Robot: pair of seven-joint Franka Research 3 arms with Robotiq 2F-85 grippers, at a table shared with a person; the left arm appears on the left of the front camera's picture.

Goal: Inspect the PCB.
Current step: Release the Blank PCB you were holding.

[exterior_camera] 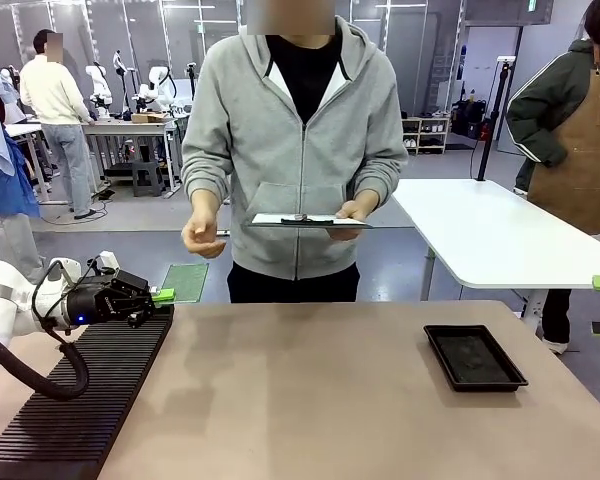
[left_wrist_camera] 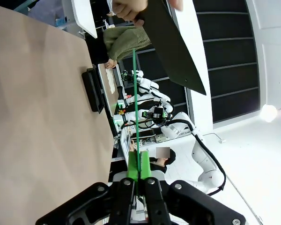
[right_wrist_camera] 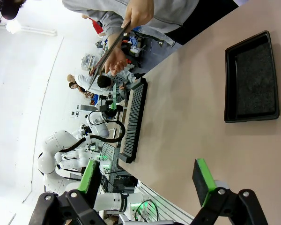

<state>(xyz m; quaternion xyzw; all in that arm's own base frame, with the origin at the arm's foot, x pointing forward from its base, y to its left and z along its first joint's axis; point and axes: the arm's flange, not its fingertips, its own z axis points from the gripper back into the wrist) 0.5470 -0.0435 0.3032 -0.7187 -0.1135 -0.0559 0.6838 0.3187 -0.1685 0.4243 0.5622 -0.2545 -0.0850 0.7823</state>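
Green pads (left_wrist_camera: 133, 166) of the left gripper (left_wrist_camera: 139, 168) are pressed fully together on one edge of the PCB (exterior_camera: 187, 281). The board sticks out from them towards the person at the table's far left, just past the far end of the black slotted rack (exterior_camera: 80, 400). The right gripper (right_wrist_camera: 147, 183) hangs with its jaws wide apart, holding nothing. Across the far edge, the person holds a clipboard (exterior_camera: 310, 220) in one hand (exterior_camera: 355, 210). The black tray (exterior_camera: 475, 357) lies at the right. For a good inspection, I judge the arm should present the board's face steadily, gripping the margin only.
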